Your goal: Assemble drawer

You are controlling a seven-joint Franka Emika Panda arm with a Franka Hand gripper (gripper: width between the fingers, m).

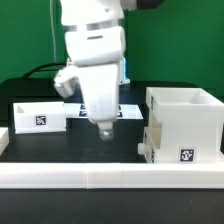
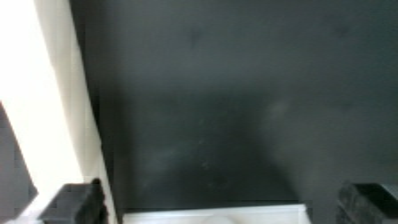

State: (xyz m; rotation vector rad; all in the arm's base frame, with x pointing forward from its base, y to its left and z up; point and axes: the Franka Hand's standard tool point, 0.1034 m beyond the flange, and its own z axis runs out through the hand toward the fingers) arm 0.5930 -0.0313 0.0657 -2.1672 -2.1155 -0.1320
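Exterior view: long white rail nearest. Behind it on the black worktop, drawer housing at right, small tray at left. Gripper between them, wide open, empty.

A plain green wall stands behind the matte black table, under even, soft light.
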